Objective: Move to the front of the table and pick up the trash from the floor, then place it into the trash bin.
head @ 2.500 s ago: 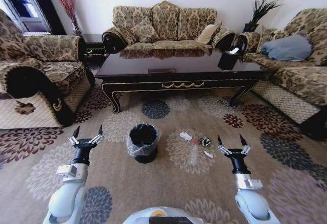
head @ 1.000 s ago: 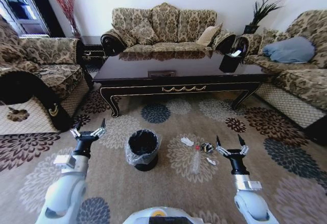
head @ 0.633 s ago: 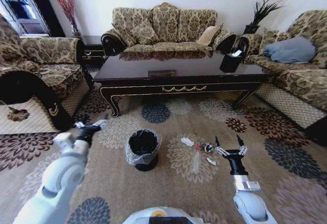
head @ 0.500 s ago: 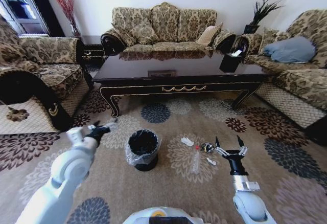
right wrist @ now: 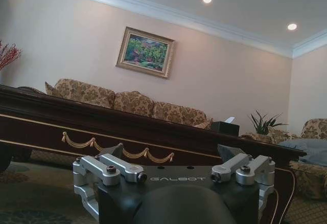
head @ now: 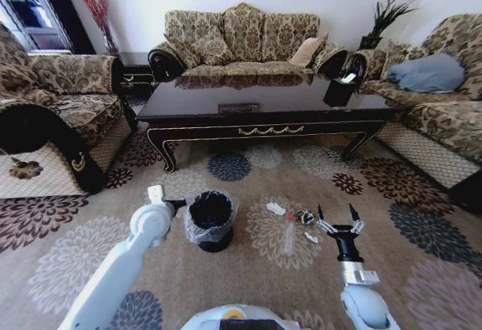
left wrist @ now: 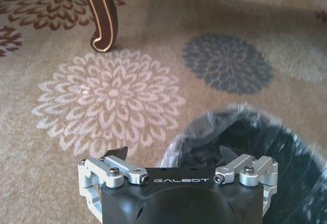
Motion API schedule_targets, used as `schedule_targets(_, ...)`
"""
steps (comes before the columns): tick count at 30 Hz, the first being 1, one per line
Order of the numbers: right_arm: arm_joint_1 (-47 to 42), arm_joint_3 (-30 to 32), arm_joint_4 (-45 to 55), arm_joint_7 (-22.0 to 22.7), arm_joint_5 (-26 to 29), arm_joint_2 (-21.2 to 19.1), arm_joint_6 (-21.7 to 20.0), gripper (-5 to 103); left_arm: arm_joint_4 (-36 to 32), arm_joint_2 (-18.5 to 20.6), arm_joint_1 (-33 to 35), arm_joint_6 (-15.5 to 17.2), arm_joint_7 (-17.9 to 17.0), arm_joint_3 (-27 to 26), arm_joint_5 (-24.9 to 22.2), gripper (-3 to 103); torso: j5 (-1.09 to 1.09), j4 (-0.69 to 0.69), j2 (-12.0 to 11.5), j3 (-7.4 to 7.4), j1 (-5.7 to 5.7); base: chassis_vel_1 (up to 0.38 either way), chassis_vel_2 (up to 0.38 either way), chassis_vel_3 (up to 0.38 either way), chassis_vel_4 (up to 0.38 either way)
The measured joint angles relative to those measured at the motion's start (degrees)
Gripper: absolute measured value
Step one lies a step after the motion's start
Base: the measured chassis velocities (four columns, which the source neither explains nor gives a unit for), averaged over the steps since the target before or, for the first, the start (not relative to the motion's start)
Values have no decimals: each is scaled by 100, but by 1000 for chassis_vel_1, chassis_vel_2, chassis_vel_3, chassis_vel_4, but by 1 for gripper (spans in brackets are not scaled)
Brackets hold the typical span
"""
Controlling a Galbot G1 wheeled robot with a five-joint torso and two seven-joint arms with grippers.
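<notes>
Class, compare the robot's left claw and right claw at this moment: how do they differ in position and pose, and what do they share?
The left claw reaches out beside the trash bin, pointing down over its bag-lined rim; the right claw sits back from the trash, near the bottle. In the wrist views, the left claw faces the floor, while the right claw faces level toward the table. Both are open and empty.

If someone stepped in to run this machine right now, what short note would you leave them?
Left pincer: open, empty, at the rim of the small round black trash bin with its clear liner.
Right pincer: open, empty, held above the beige flowered carpet beside the litter.
White paper scraps, clear plastic bottle and small dark shiny piece lie on the carpet before the long dark-brown table.
Done: parked facing the table. Left: all the pickups.
</notes>
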Motion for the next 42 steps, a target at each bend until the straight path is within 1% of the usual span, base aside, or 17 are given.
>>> schedule_targets(4, 31, 2, -61, 1, -5, 23, 1, 100, 243, -98, -50, -17, 36, 185, 168, 100, 0, -1, 0, 0, 0, 0, 0, 0, 0)
schedule_targets(10, 65, 3, -148, 7, -29, 32, 13, 100, 368, -173, 23, -26, 34, 233, 283, 100, 0, 0, 0, 0, 0, 0, 0, 0, 0)
schedule_targets(16, 83, 0, -179, 11, -45, 53, 21, 100, 687, -307, 28, -37, 107, 240, 386, 100, -1, -1, 1, 0, 0, 0, 0, 0, 0)
schedule_targets(17, 82, 0, -179, 11, -47, 54, 21, 100, 719, -322, 27, -38, 118, 239, 395, 102, -1, -1, 1, 0, 0, 0, 0, 0, 0)
schedule_targets(20, 71, 0, -179, 12, -50, 55, 23, 100, 787, -348, 43, -40, 132, 237, 444, 98, 0, -2, 1, 0, 0, 0, 0, 0, 0)
schedule_targets(21, 64, 1, -179, 12, -52, 55, 27, 100, 826, -358, 67, -40, 153, 236, 498, 94, 0, -1, 1, 0, 0, 0, 0, 0, 0)
schedule_targets(22, 60, 1, -179, 12, -56, 57, 31, 100, 853, -366, 85, -41, 184, 236, 555, 94, -1, -1, 1, 0, 0, 0, 0, 0, 0)
schedule_targets(23, 59, 1, -179, 12, -61, 60, 37, 100, 886, -380, 110, -41, 250, 236, 648, 89, -1, -1, 1, 0, 0, 0, 0, 0, 0)
schedule_targets(24, 59, 1, -179, 12, -61, 60, 37, 100, 886, -380, 110, -41, 250, 236, 648, 89, -1, -1, 1, 0, 0, 0, 0, 0, 0)
schedule_targets(27, 49, 1, -164, 12, -67, 66, 42, 100, 930, -414, 157, -99, 400, 236, 871, 72, -1, -1, 1, 0, 0, 0, 0, 0, 0)
schedule_targets(28, 49, 1, -164, 12, -67, 66, 42, 100, 930, -414, 157, -99, 400, 236, 871, 72, -1, -1, 1, 0, 0, 0, 0, 0, 0)
schedule_targets(30, 45, -1, -161, 11, -75, 68, 43, 100, 934, -429, 170, -153, 445, 236, 951, 61, -1, -1, 0, 0, 0, 0, 0, 0, 0)
schedule_targets(31, 42, -2, -161, 11, -81, 69, 44, 100, 935, -434, 172, -169, 455, 236, 966, 56, -1, -1, 1, -1, 0, 0, 0, 0, 0)
schedule_targets(33, 38, -4, -161, 10, -88, 72, 45, 100, 936, -440, 175, -180, 468, 234, 972, 56, -1, -1, 1, 0, 0, 0, 0, 0, 0)
schedule_targets(37, 27, -13, -161, 6, -107, 81, 51, 100, 935, -447, 190, -184, 484, 236, 976, 34, -1, -2, 1, -1, 0, 0, 0, 0, 0)
schedule_targets(39, 27, -13, -161, 6, -107, 80, 52, 100, 935, -448, 196, -185, 482, 243, 976, 34, -1, -2, 1, -1, 0, 0, 0, 0, 0)
schedule_targets(42, 29, -11, -161, 6, -107, 56, 52, 100, 936, -457, 209, -184, 463, 253, 977, 19, -1, -2, 1, 0, 0, 0, 0, 0, 0)
